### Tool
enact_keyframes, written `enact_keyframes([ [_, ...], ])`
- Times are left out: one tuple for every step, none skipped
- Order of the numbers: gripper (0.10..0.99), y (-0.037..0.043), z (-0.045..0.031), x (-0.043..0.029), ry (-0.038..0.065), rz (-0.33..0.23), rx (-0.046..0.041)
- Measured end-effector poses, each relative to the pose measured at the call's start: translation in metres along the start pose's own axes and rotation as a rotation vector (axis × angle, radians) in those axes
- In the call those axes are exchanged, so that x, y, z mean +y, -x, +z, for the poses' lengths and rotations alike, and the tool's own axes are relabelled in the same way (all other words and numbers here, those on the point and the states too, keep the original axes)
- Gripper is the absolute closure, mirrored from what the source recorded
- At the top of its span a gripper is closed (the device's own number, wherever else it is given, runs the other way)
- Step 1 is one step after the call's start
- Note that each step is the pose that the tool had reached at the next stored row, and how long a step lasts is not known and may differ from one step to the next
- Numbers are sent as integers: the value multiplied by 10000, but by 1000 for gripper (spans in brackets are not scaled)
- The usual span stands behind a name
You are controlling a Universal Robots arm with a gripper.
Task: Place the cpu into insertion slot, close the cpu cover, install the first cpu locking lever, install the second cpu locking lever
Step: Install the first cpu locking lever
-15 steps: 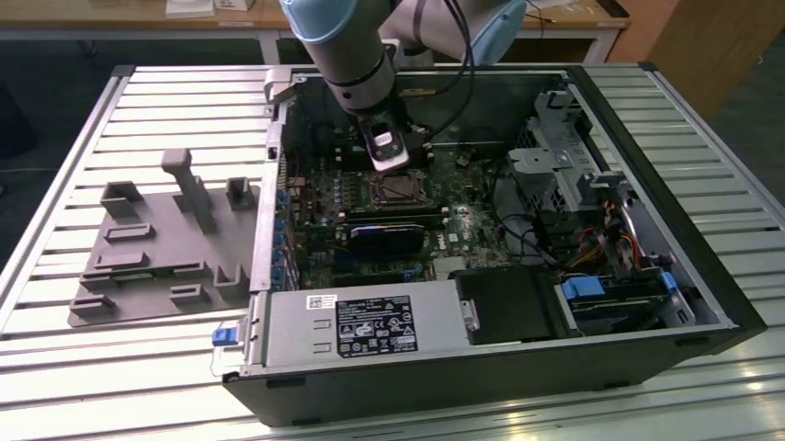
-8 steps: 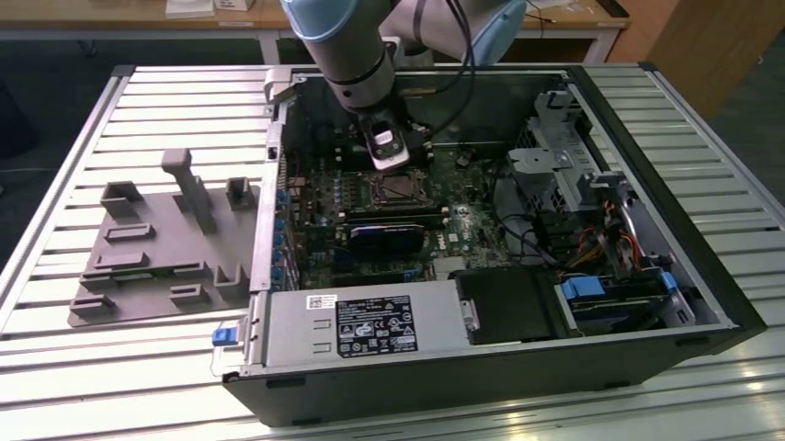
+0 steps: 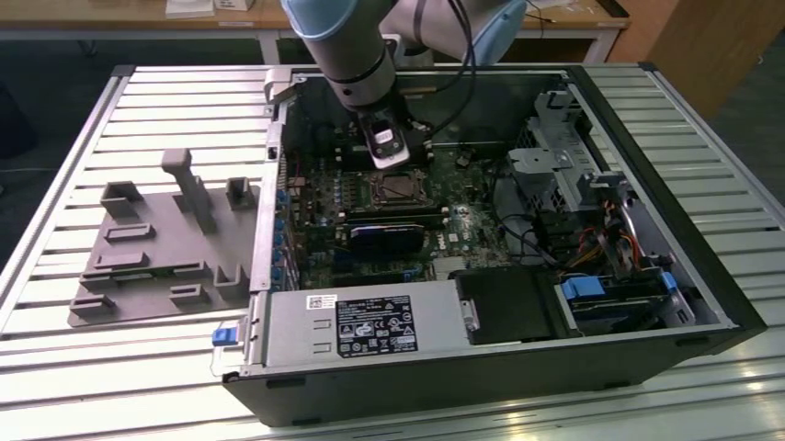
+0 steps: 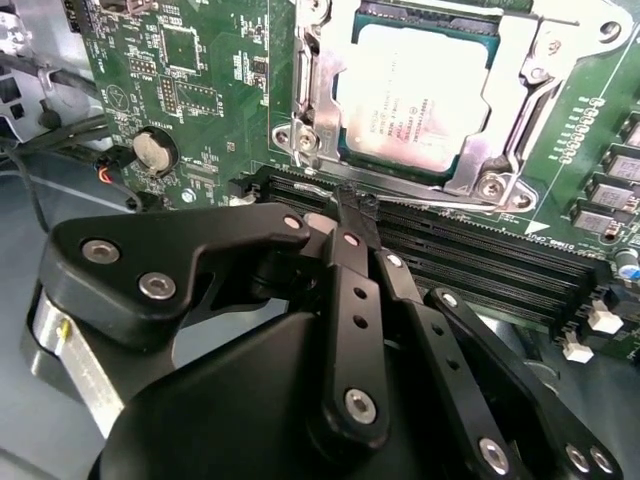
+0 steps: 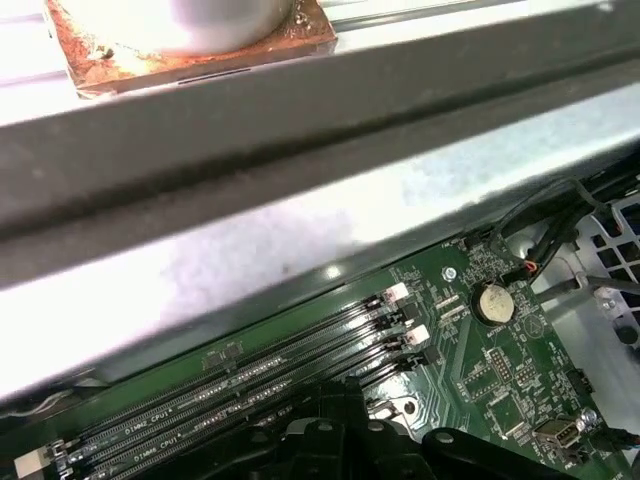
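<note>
- Cpu [image 4: 420,95] lies under the cpu cover [image 4: 318,95]; we judge it seated.
- Gripper [image 3: 399,165], at its twelve o'clock in the exterior view, has jaws pressed together, probably for pushing.

open computer case [image 3: 491,377] on slatted table [image 3: 73,367] | grey power supply [image 3: 356,326] inside, at near wall | grey parts fixture [image 3: 160,248] beside case, exterior view's left | coin battery [image 4: 153,150] near black memory slots [image 4: 480,260]

Faint print covers the cpu [image 4: 415,95], too fine to read. White lettering edges the memory slots [image 4: 470,262] just beside it.
</note>
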State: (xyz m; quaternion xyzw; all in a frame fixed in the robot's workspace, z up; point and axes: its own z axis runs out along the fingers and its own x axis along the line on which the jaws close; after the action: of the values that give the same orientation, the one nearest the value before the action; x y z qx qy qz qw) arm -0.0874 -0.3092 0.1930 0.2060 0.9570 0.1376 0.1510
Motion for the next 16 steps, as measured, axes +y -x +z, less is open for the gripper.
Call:
enact_keyframes([
  [984, 3, -1, -7, 31, 12, 13],
  [984, 7, -2, -15, 59, 24, 24],
  [984, 10, -2, -23, 75, 30, 30],
  [984, 13, -2, -31, 87, 34, 35],
  [984, 16, -1, -38, 102, 41, 41],
  [984, 18, 1, -45, 121, 48, 50],
  [984, 19, 3, -51, 149, 61, 64],
  [984, 20, 5, -56, 182, 75, 82],
  [984, 21, 8, -59, 220, 94, 106],
  [984, 21, 9, -61, 262, 115, 136],
  [984, 20, 11, -61, 291, 132, 161],
  [984, 20, 13, -62, 311, 147, 188],
  [984, 19, 15, -62, 322, 157, 208],
  [984, 19, 15, -62, 317, 160, 216],
  [984, 19, 17, -63, 314, 162, 222],
  [984, 19, 21, -64, 313, 162, 228],
])
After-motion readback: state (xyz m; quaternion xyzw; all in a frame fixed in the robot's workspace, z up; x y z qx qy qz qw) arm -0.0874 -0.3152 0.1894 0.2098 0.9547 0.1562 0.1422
